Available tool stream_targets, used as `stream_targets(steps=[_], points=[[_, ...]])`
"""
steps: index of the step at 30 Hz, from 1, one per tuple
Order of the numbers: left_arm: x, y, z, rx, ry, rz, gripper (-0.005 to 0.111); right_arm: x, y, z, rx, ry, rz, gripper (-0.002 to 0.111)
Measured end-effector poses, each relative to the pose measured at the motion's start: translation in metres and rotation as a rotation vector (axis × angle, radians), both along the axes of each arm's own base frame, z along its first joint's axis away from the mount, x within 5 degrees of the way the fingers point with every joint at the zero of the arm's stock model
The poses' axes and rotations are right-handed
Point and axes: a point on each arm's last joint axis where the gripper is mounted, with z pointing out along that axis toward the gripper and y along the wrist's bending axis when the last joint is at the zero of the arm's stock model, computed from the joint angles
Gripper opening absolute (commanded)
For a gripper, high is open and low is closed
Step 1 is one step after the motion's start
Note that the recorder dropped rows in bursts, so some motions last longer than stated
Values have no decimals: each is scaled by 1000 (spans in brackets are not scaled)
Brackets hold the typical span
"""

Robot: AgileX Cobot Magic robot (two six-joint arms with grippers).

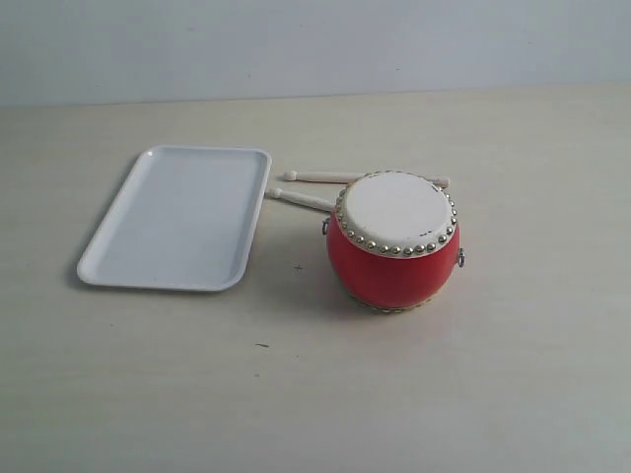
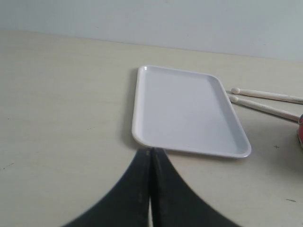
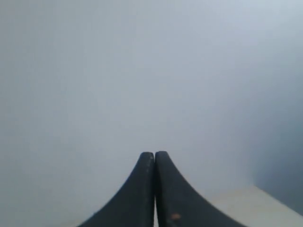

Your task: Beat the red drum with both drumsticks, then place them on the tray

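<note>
The red drum [image 1: 396,246] stands upright on the table, right of centre, its off-white head facing up. Both drumsticks lie side by side just behind it, partly hidden by it: one [image 1: 323,176] farther back, the other [image 1: 301,198] nearer, tips toward the tray. The white tray [image 1: 177,218] lies empty to the drum's left. In the left wrist view my left gripper [image 2: 151,151] is shut on nothing, short of the tray [image 2: 184,111], with the drumsticks [image 2: 265,94] [image 2: 265,108] beyond it and a sliver of the drum [image 2: 300,132] at the edge. My right gripper [image 3: 154,155] is shut, empty, facing a blank wall.
A pale wooden tabletop [image 1: 493,394] carries everything, with a grey wall [image 1: 315,39] behind it. Neither arm shows in the exterior view. A table corner [image 3: 246,203] appears low in the right wrist view.
</note>
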Motion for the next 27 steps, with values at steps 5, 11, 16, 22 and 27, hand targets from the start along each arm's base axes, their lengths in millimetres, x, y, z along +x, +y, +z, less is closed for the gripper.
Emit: stream_targets(steps=[5, 11, 16, 22, 27], points=[[0, 0, 0, 0, 0, 0, 0, -4, 0, 11, 48, -138, 14, 0], [0, 0, 0, 0, 0, 0, 0, -7, 0, 17, 212, -233, 80, 0], [0, 0, 0, 0, 0, 0, 0, -7, 0, 18, 278, -249, 106, 0], [0, 0, 0, 0, 0, 0, 0, -10, 0, 22, 285, -302, 118, 0], [0, 0, 0, 0, 0, 0, 0, -10, 0, 24, 309, -325, 132, 0]])
